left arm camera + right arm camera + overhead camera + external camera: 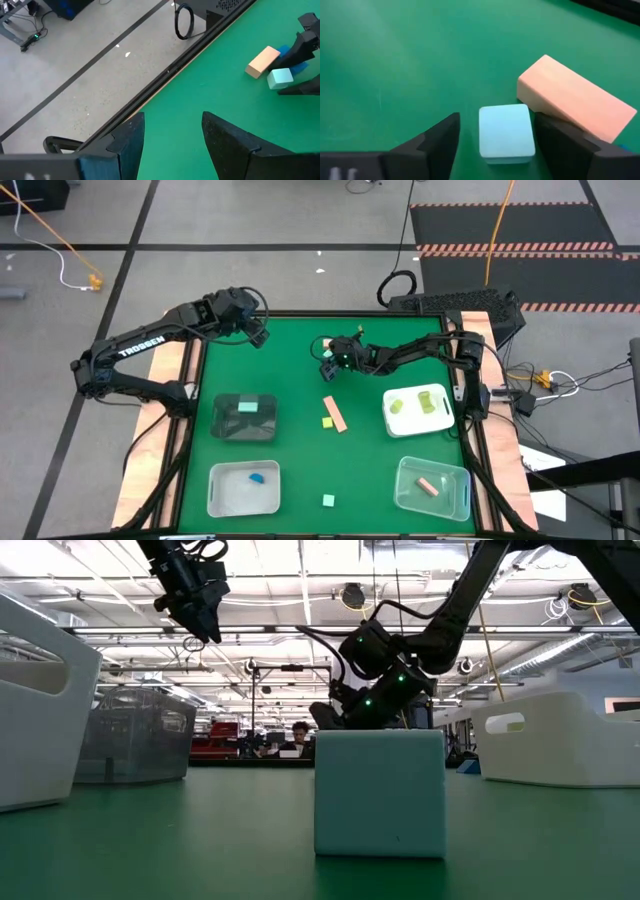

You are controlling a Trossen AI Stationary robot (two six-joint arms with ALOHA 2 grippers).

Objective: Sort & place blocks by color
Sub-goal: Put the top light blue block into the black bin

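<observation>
Mint block [506,132] between right claw [512,142] fingers, not clamped; salmon block [575,100] touching | left claw [172,140] apart, raised

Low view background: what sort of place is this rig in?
Probably a large open lab or workshop hall. Behind the green table run rows of ceiling strip lights and exposed rails, with a person at a distant workstation; the high view shows cables on taped concrete floor.
</observation>
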